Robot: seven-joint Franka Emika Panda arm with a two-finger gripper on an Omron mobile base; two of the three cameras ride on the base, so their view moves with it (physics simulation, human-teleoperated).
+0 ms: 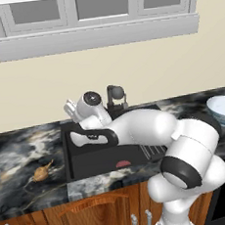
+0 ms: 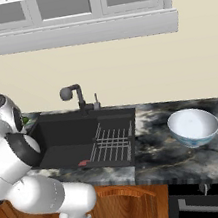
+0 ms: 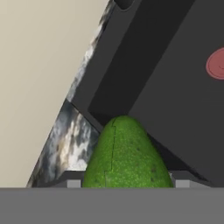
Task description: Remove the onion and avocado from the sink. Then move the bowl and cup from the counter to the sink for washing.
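Avocado [image 3: 127,153] — pebbled, tapered, green

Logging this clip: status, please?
End effector closed on avocado, raised by the sink back corner. Onion already on counter. Bowl still on counter. Nothing blocking.
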